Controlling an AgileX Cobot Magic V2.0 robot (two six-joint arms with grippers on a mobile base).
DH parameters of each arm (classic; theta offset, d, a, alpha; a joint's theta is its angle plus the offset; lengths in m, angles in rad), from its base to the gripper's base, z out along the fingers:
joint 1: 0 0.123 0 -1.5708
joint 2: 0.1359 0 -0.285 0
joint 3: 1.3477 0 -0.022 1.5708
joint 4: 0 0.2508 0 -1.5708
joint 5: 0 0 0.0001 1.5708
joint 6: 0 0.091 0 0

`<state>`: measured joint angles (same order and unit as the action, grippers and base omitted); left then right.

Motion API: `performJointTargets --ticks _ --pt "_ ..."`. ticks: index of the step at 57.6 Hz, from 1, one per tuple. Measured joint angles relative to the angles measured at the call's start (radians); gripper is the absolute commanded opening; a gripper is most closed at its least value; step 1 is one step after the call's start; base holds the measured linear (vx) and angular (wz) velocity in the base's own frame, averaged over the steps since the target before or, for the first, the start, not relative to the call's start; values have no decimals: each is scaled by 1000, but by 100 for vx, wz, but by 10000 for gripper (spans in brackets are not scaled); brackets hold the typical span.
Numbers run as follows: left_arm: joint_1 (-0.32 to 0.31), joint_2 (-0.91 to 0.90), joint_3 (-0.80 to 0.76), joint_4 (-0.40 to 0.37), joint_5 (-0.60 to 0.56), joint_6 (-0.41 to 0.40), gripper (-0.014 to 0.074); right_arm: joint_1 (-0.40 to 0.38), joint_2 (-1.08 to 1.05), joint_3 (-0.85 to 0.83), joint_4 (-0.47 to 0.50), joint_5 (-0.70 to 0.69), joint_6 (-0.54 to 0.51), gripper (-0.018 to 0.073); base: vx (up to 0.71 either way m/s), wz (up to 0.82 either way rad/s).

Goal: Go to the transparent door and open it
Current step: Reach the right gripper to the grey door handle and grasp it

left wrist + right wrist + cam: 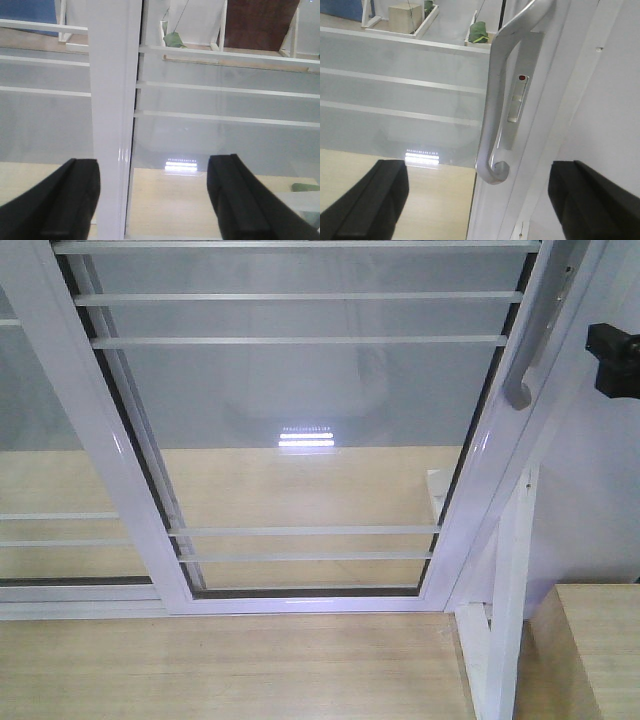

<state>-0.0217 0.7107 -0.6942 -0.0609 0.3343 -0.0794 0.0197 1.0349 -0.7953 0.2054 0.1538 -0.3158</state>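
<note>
Left end effector [152, 165]: fingers apart, holding nothing, facing a white frame post [110, 100]. Centre: the transparent door [300, 420] stands upright above the wooden floor [220, 660]. Right: the grey handle [492, 100] sits on the door's right edge. The right end effector [480, 167] faces it, fingers apart, holding nothing.

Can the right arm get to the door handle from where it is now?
Probably yes. In the right wrist view the handle stands just ahead, in line with the gap of the open right gripper, and nothing lies between them.
</note>
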Motion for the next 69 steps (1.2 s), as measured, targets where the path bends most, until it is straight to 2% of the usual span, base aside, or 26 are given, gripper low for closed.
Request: performJointTargets --ticks 14,26,50,61,65,69 --pt "0 0 0 0 1 0 570 -1 224 0 10 -282 0 557 0 0" --pt "0 0 0 0 24 0 570 -2 367 -15 13 -430 8 520 0 0" --pt "0 0 0 0 47 0 570 -2 591 -266 -88 -446 140 492 0 0" --pt "0 0 0 1 50 0 570 -2 681 -350 -97 -446 154 489 0 0" --pt "0 0 0 1 51 0 570 -2 713 -374 -99 -446 157 466 0 0" --pt "0 0 0 1 51 0 570 -2 738 -390 -99 -446 161 407 0 0"
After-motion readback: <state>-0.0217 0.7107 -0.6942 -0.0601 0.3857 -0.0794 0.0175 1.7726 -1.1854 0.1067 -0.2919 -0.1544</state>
